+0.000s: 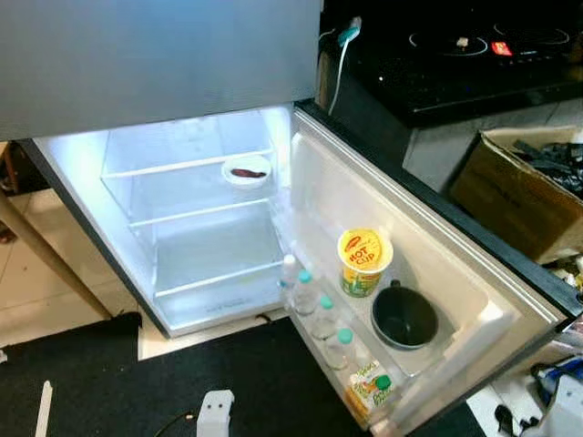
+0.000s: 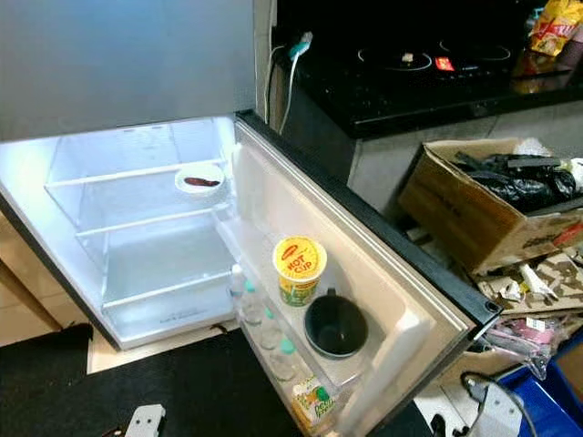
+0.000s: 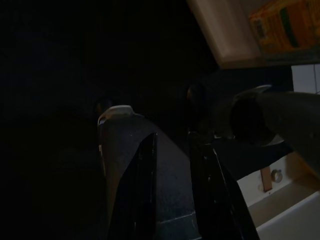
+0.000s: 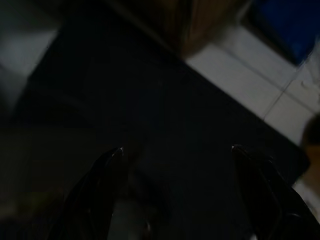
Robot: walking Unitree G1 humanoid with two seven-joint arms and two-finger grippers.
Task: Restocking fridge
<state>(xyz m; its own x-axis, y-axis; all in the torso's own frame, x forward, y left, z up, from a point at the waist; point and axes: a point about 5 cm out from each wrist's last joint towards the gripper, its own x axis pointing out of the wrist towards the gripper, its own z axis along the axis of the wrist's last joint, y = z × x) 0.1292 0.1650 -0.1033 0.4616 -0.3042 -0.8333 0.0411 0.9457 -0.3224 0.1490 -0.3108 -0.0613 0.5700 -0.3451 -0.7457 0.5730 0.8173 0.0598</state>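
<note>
You have the fridge [image 1: 173, 228] standing open, its door shelf [image 2: 301, 337] already crowded with a noodle cup [image 1: 364, 259], a dark mug [image 1: 404, 317] and small bottles [image 1: 319, 314]. Your right gripper [image 4: 175, 165] hangs spread wide and empty; the left gripper [image 3: 172, 165] looks nearly closed, empty. Reach carelessly and you may topple those bottles

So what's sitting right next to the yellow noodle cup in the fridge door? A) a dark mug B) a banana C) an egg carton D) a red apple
A: a dark mug stands beside the yellow noodle cup on the fridge door shelf.
</note>
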